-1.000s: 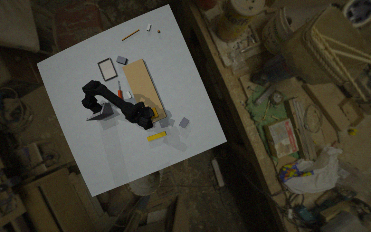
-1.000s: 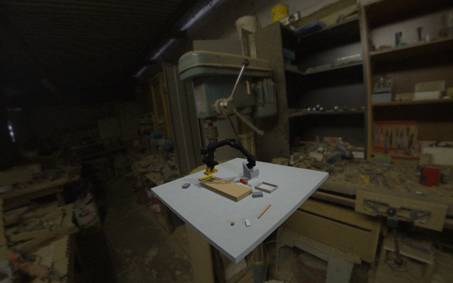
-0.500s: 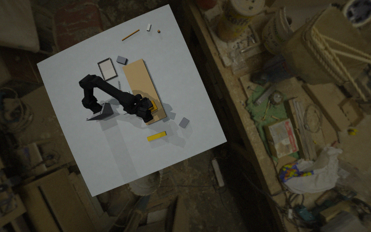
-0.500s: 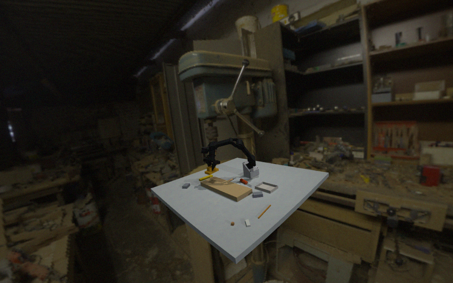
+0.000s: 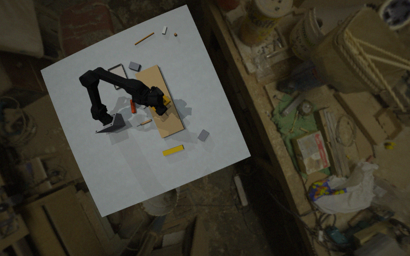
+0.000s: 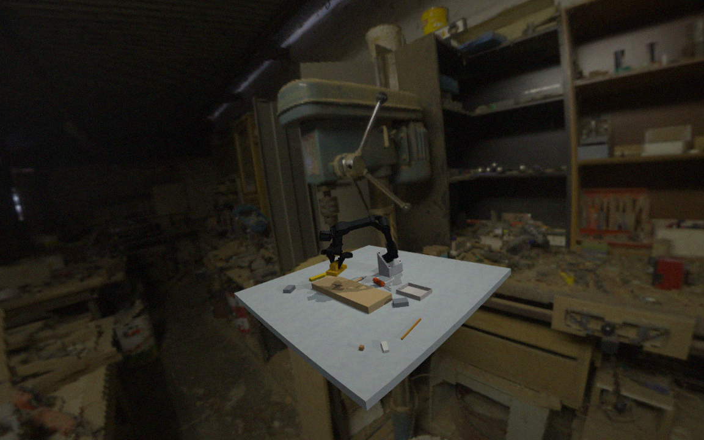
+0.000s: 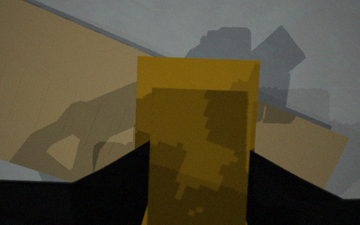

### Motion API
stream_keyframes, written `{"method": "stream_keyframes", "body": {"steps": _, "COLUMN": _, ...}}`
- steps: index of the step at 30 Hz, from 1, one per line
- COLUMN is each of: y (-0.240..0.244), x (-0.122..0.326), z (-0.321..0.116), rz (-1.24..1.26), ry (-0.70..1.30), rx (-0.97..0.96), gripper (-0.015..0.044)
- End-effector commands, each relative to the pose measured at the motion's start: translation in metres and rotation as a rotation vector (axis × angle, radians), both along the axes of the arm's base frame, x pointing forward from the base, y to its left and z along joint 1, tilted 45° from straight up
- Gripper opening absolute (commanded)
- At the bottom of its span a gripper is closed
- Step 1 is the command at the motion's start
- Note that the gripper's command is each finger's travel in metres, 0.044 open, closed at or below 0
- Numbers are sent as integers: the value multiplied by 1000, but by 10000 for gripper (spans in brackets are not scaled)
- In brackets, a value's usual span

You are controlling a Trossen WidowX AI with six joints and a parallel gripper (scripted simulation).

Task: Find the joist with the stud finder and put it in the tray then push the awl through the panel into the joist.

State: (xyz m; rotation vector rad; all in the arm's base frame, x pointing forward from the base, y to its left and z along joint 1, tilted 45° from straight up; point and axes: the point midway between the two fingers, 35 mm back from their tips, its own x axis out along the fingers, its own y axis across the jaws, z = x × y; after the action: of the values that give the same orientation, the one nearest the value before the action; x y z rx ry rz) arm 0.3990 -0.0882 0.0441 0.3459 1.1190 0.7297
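Note:
My gripper (image 7: 194,148) (image 6: 338,262) is shut on the yellow-orange stud finder (image 5: 167,99) (image 6: 336,270) (image 7: 199,75). It holds it over the tan floor panel (image 5: 150,74) (image 6: 365,298) (image 7: 83,62), seemingly a little above it; the exact gap is hard to tell. Faint thin lines show on the panel in the wrist view. The joist is hidden, and no lit indicator is visible on the stud finder. The awl (image 5: 146,121) (image 6: 359,278), with a tan handle and thin shaft, lies beside the panel on the robot's side. The shallow tray (image 5: 116,72) (image 6: 414,291) is empty where visible, partly covered by the arm in the top view.
A red-handled screwdriver (image 5: 132,106) (image 6: 378,282) lies between the arm's base and the panel. A yellow bar (image 5: 173,150) (image 6: 317,277) and grey blocks (image 5: 134,66) (image 5: 203,135) (image 6: 399,302) (image 6: 288,288) lie around the panel. A pencil (image 5: 144,38) (image 6: 410,329), white block (image 5: 164,30) (image 6: 384,346) and small brown cube (image 5: 175,34) (image 6: 361,347) lie farther off.

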Motion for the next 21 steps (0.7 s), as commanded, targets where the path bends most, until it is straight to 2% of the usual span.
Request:
{"method": "stream_keyframes", "body": {"steps": 1, "y": 15, "x": 1, "z": 20, "rz": 36, "ry": -51, "rx": -11, "gripper": 0}}
{"method": "stream_keyframes", "body": {"steps": 21, "y": 122, "x": -29, "z": 107, "rz": 286, "ry": -270, "rx": -37, "gripper": 0}}
